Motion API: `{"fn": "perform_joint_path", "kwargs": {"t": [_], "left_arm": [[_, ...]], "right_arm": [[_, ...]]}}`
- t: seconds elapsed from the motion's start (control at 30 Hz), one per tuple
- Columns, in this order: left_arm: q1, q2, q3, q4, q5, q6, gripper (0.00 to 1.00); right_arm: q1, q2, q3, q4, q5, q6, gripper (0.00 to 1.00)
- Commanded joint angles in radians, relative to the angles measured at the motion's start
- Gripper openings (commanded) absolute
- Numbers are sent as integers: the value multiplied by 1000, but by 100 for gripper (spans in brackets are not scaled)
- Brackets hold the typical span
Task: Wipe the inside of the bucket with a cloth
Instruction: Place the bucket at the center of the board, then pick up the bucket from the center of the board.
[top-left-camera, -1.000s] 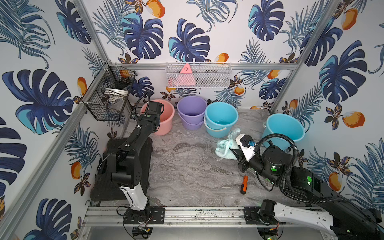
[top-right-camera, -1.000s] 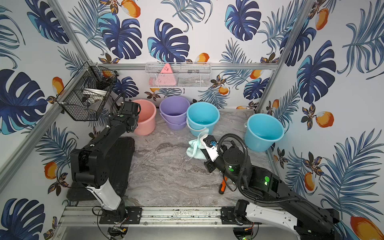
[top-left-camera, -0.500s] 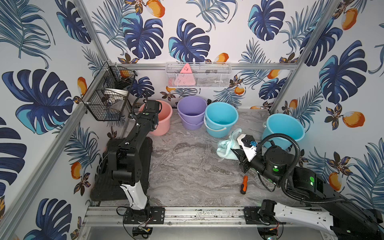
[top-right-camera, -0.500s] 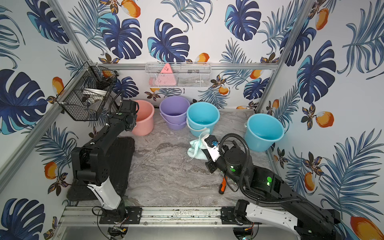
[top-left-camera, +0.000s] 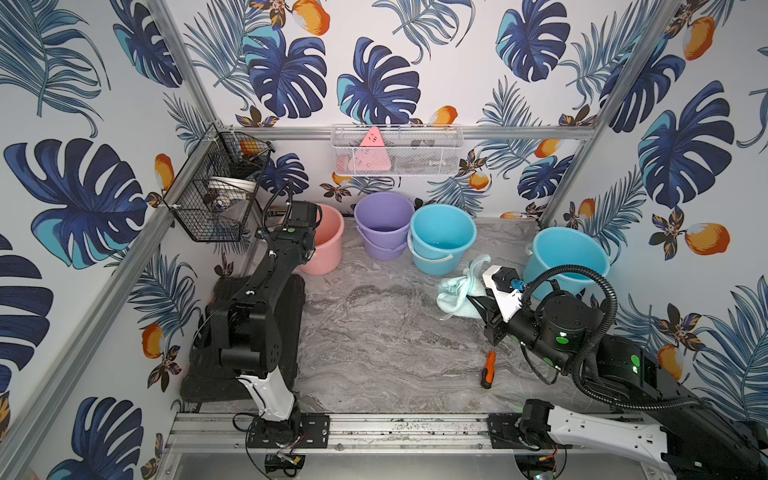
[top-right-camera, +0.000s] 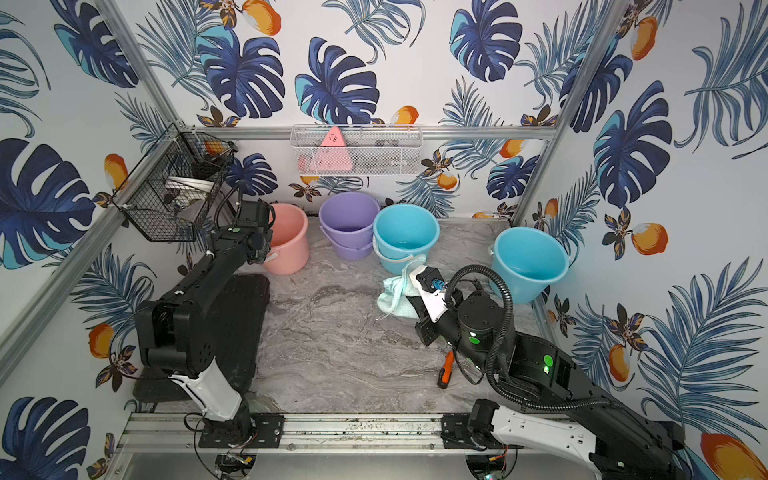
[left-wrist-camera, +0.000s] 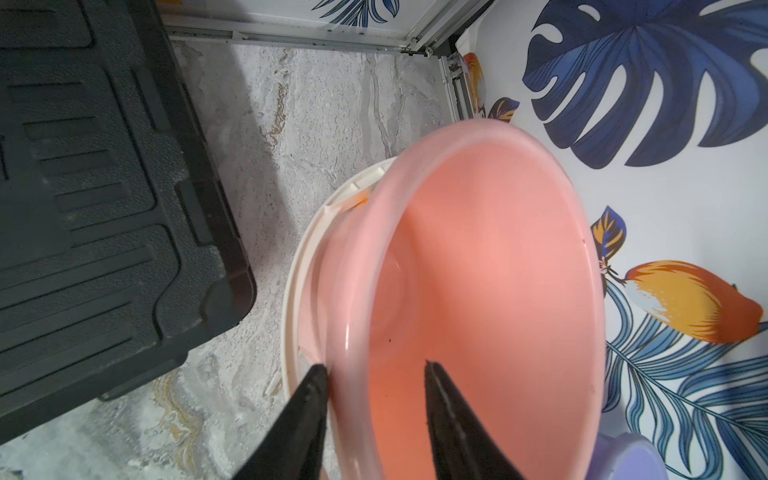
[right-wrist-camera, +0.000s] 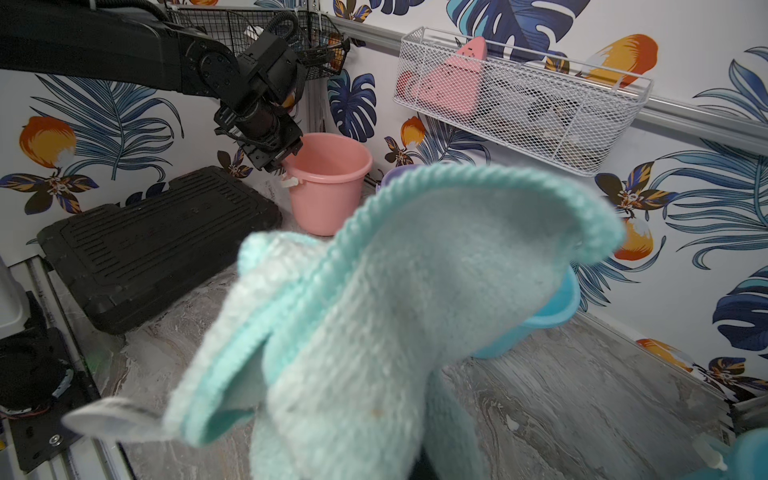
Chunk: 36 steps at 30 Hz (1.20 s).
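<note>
L gripper (left-wrist-camera: 374, 372) at left rim of pink bucket (left-wrist-camera: 478, 270), far left. Jaws apart: one finger outside the wall, one inside, rim betw. them, not clamped.

R gripper (top-left-camera: 471, 300) closed on the cloth (top-left-camera: 456, 291). Cloth bunched, held up right of centre, just near of mid blue bucket (top-left-camera: 436, 257), well apart from pink.

Risks, my read:
- Unclamped pink bucket may skid or tip once cloth pushes in.
- Hanging folds may snag blue rim en route.
- Pinch looks small, so cloth could slip.
</note>
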Motion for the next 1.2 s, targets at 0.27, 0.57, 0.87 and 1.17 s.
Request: {"fn": "perform_joint_path", "kwargs": {"t": [0.27, 0.57, 0.87, 1.17], "left_arm": [[-24, -80, -5, -5, 32, -34, 49], [-159, -71, 79, -17, 61, -26, 49], [-314, 52, 153, 22, 142, -124, 50], [-362, 198, 280, 40, 194, -128, 52]], "right_arm": [[-1, 6, 8, 17, -8, 11, 0], [-1, 11, 8, 29, 2, -1, 0], [-1, 14, 18, 25, 6, -1, 0], [-1, 0, 29, 8, 16, -4, 0]]}}
